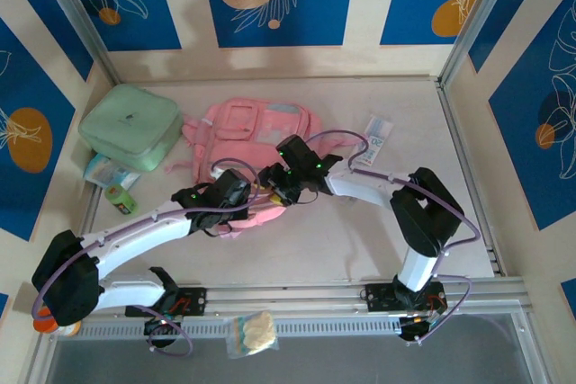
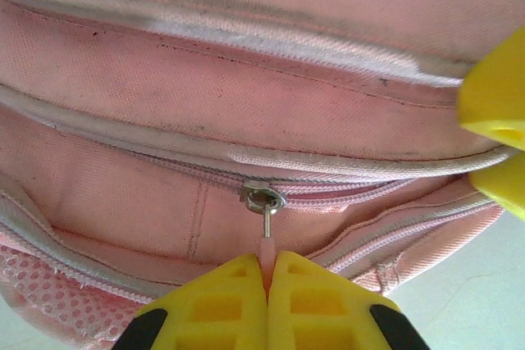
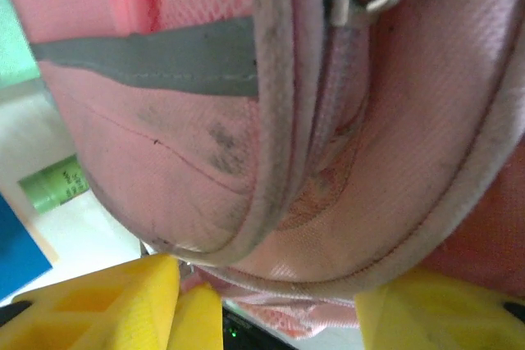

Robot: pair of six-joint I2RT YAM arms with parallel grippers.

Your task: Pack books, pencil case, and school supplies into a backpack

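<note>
we see the pink backpack (image 1: 256, 132) mid-table. the left gripper (image 2: 267, 288), nearer, is clamped shut on the zipper pull (image 2: 267, 247) straight ahead of it; the zip (image 2: 353, 192) runs left to right. the right gripper (image 3: 279, 307) straddles the backpack's edge, jaws apart.

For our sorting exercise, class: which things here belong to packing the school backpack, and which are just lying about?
Job: pink backpack, white pencil case, zip pull in the left claw.
Lying about: mint-green case, clear bag at the near edge.
</note>
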